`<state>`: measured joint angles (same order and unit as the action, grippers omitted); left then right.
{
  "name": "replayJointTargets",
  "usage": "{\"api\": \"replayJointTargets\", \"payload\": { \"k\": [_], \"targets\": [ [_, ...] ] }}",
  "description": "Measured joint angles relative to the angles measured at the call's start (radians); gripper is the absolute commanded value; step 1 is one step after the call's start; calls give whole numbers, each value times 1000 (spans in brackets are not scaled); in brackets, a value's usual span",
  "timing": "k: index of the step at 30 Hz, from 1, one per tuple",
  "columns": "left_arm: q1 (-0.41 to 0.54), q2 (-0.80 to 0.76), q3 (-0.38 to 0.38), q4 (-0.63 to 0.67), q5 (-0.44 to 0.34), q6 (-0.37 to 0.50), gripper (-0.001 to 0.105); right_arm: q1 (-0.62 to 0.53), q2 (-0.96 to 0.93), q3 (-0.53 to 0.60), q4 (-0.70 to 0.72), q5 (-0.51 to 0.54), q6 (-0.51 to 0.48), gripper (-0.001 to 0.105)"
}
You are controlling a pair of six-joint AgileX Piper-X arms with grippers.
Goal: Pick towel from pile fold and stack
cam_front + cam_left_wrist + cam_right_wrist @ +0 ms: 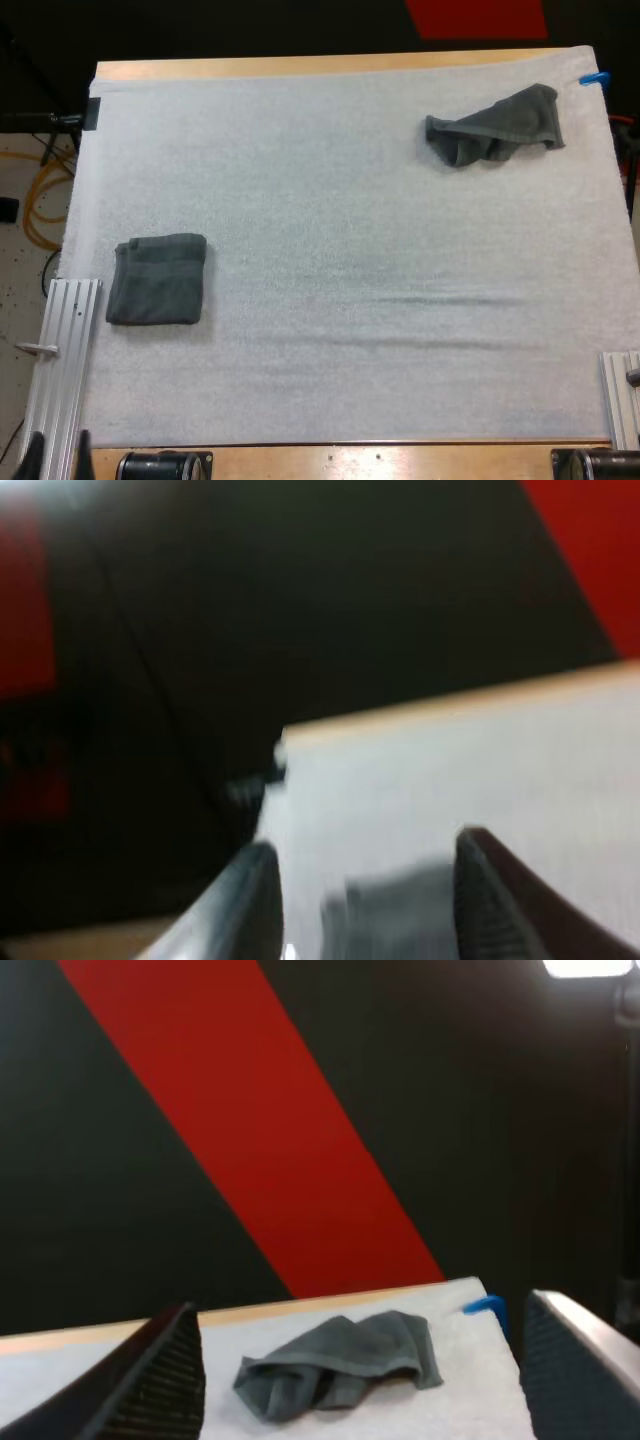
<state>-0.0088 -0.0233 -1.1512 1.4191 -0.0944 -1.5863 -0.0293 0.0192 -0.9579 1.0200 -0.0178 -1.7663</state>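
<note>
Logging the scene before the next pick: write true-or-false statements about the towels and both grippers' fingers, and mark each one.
1. The crumpled towel lies at the far right of the white mat. True.
2. The folded towel sits on the crumpled towel. False: they lie far apart, with the folded towel at the mat's left side.
3. The left gripper has its fingers shut on a towel. False: they stand apart, holding nothing.
4. The right gripper has open fingers. True.
</note>
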Motion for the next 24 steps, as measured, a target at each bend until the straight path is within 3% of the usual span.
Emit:
{"api": "replayJointTargets", "payload": {
  "k": [3,7,13,19,24],
  "targets": [
    [7,6,-36,100,-6,0,39,0,-37,39,10,0,15,64],
    [20,4,-73,120,-7,9,39,10,-34,66,48,0,26,64],
    [20,4,-61,122,-7,8,39,10,-34,124,16,0,19,64],
    [20,4,29,117,-7,8,39,10,-34,239,-53,0,-7,64],
    [20,5,187,43,-7,8,39,10,-33,345,-51,0,-7,64]
  ]
}}
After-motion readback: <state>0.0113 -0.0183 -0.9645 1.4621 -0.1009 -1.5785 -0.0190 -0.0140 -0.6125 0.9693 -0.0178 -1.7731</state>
